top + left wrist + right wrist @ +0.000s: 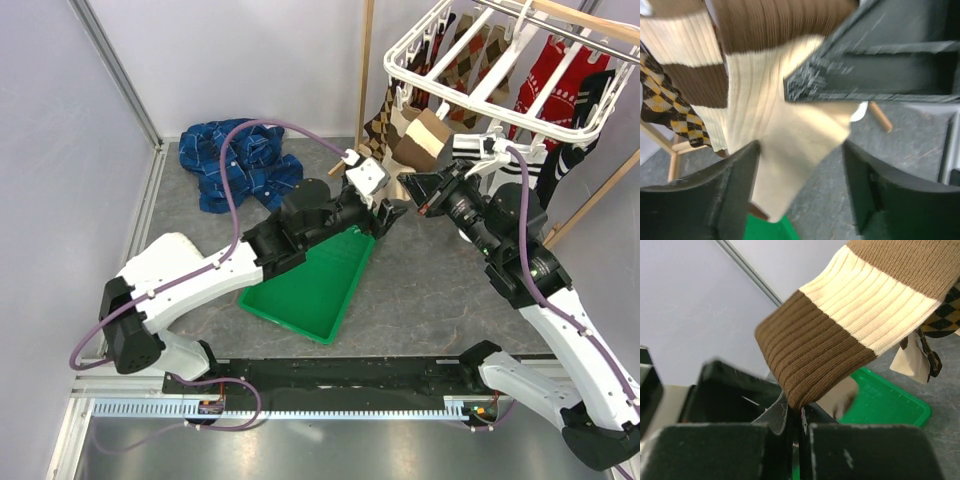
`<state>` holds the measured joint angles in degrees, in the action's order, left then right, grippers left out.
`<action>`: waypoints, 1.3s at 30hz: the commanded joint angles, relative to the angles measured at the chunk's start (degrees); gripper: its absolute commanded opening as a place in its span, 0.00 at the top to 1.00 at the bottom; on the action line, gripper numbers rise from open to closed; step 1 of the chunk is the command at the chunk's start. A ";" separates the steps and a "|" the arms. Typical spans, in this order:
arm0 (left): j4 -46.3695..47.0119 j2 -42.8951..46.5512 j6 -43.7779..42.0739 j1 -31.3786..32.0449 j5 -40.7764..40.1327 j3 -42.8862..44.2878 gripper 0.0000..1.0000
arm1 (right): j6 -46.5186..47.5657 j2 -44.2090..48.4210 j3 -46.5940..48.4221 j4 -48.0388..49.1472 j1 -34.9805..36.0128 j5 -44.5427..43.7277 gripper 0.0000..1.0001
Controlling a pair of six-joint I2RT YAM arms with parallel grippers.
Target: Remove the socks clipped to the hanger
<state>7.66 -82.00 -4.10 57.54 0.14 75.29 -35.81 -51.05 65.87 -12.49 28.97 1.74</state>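
Note:
The white grid hanger hangs at the upper right with several socks clipped under it. A tan-and-brown striped sock hangs at its near left corner. My right gripper is shut on this sock's brown end; in the top view the right gripper sits just below the sock. My left gripper stands beside it, open. In the left wrist view the sock's cream end hangs between the left gripper's fingers, close to the left one.
A green tray lies under the left arm. A blue cloth heap sits at the back left. Brown argyle socks and red patterned socks hang on the hanger. A wooden stand pole rises behind.

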 commanded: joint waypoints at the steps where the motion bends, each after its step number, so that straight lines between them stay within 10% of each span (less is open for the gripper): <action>1: 3.59 -0.18 -2.50 0.65 -3.83 2.41 0.68 | -1.81 1.65 -0.47 1.94 -0.23 0.46 0.93; 4: 0.53 1.22 1.01 0.47 -4.28 3.11 0.96 | 1.34 2.53 -0.91 1.95 -0.14 -0.67 0.53; 12: -11.61 4.82 12.00 -1.46 8.28 7.15 0.98 | 7.42 1.92 5.31 0.10 -0.14 -10.86 0.12; 39: -20.67 6.94 26.25 -11.66 33.43 11.55 0.98 | 8.84 -15.57 30.37 -15.11 -1.72 -18.62 0.18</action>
<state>-11.66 -77.47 18.68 47.27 27.29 84.16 -24.56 -65.95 93.73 -26.02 28.38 -17.85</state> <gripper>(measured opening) 0.036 0.819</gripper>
